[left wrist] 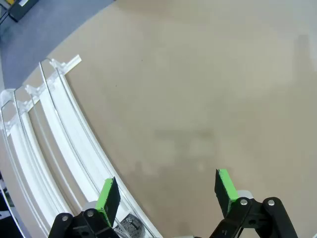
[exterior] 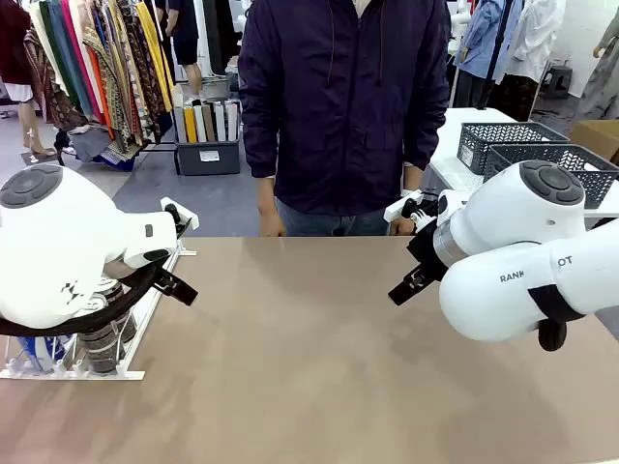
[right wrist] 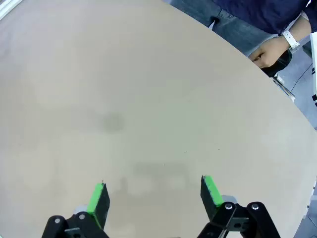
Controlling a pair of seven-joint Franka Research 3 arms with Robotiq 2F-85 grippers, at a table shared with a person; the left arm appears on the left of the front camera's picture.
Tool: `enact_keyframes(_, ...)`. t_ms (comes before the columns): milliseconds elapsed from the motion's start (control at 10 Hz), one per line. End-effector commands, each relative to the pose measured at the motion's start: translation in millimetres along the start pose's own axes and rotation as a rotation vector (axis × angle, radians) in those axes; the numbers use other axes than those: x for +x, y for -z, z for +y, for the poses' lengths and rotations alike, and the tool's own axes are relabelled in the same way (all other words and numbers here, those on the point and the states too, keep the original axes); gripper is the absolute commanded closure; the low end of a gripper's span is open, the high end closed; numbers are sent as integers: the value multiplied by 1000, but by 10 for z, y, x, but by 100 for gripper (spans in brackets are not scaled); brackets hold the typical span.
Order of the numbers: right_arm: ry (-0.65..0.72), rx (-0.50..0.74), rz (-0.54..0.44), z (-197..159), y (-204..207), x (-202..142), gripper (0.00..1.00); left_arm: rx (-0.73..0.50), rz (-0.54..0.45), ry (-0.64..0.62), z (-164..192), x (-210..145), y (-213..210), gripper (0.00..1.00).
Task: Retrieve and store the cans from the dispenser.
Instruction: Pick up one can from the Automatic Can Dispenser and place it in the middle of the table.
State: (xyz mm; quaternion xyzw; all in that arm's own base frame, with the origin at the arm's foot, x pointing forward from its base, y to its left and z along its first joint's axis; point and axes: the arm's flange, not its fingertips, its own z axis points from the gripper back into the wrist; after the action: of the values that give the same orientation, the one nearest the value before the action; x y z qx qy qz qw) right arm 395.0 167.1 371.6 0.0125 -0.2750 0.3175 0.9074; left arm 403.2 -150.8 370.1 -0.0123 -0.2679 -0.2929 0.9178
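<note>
Nothing has been picked up yet, so the job looks to be at its very start, with the reach for a first can to come. The left gripper point(left wrist: 166, 191) hangs with its jaws spread wide and nothing between them, over bare table point(exterior: 309, 348) just beside the dispenser point(exterior: 106, 374). The right gripper point(right wrist: 154, 196) is likewise wide and empty, above bare tabletop, well apart from the rack.

The cans point(exterior: 102, 343) sit in the lanes at the near end of the dispenser, partly hidden under the left arm in the front view (the dark one is plain enough, the rest hard to make out). What looks like a silver can top point(left wrist: 130, 223) shows at the bottom edge of the left wrist view, just beside one finger.

Next, the left gripper likely needs to shift over that lane, straddle one can upright, and close before lifting. Dark grey baskets point(exterior: 522, 145) stand behind the right arm; whether they are the storage spot I cannot tell.
</note>
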Motion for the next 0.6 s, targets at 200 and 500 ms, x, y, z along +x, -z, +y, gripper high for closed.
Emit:
enact_keyframes(200,0,0,0,0,0,0,0,0,-1,0,0,1,-2,0)
enact_keyframes(500,0,0,0,0,0,0,0,0,-1,0,0,1,-2,0)
